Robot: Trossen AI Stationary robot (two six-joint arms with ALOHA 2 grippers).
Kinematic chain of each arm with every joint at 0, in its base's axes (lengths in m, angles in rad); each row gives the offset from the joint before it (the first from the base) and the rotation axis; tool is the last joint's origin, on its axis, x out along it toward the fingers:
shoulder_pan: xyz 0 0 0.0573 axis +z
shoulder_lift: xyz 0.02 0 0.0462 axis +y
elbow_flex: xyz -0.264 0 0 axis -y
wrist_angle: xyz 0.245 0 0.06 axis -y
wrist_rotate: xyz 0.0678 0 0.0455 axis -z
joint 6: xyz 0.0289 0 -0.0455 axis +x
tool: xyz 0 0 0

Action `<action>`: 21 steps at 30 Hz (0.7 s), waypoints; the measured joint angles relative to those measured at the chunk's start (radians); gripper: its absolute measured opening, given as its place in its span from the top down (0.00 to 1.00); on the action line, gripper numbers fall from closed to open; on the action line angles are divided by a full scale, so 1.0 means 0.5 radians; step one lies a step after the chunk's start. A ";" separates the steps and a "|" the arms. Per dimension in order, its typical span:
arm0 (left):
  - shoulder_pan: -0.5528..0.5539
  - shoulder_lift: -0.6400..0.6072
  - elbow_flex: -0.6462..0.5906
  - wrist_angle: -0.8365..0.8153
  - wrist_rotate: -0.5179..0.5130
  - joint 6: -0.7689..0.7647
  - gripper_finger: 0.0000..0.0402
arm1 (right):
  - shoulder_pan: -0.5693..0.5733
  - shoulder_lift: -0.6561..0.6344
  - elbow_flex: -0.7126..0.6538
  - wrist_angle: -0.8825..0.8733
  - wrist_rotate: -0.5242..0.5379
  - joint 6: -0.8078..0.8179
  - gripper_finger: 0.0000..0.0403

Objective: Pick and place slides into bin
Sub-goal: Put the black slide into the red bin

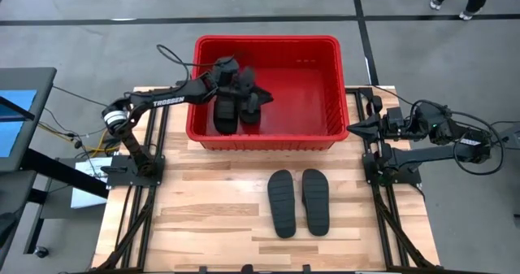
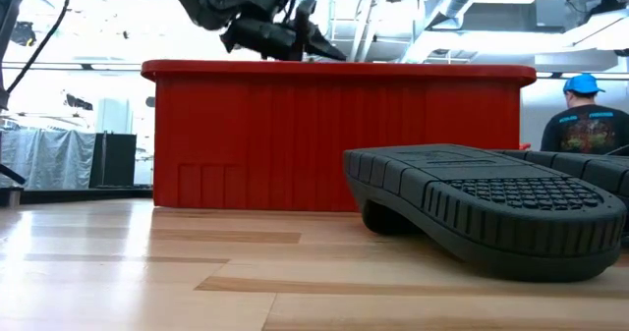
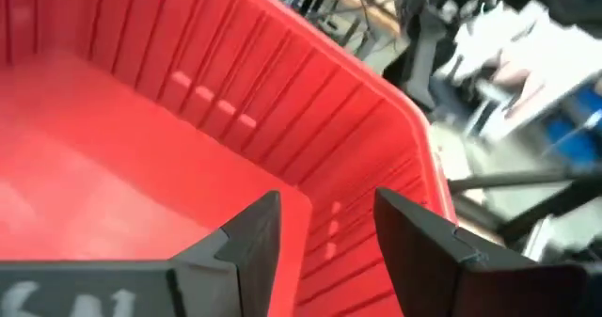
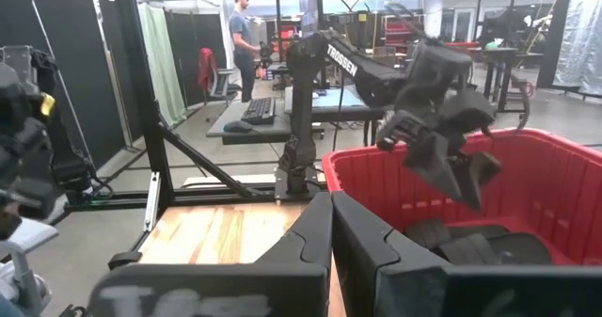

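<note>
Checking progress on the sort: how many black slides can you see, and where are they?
4. Two slides lie sole-up, side by side on the table in front of the bin. One lies in the bin and another tilts beside it under the left gripper.

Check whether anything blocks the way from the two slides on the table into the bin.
Nothing visible does. The two slides lie sole-up just in front of the bin; only its own front wall stands between. The left claw hangs open over the bin.
</note>
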 joint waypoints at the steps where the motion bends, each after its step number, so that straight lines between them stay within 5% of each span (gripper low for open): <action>1: -0.012 -0.002 0.061 -0.093 -0.044 0.093 0.60 | -0.001 0.000 0.000 0.000 0.000 0.000 1.00; 10: -0.006 -0.103 0.644 -1.044 -0.238 0.788 0.60 | 0.000 0.000 0.000 0.000 0.000 0.000 1.00; 21: -0.148 -0.633 0.676 -1.200 -0.542 0.576 0.60 | 0.000 0.000 0.001 0.000 0.000 0.000 1.00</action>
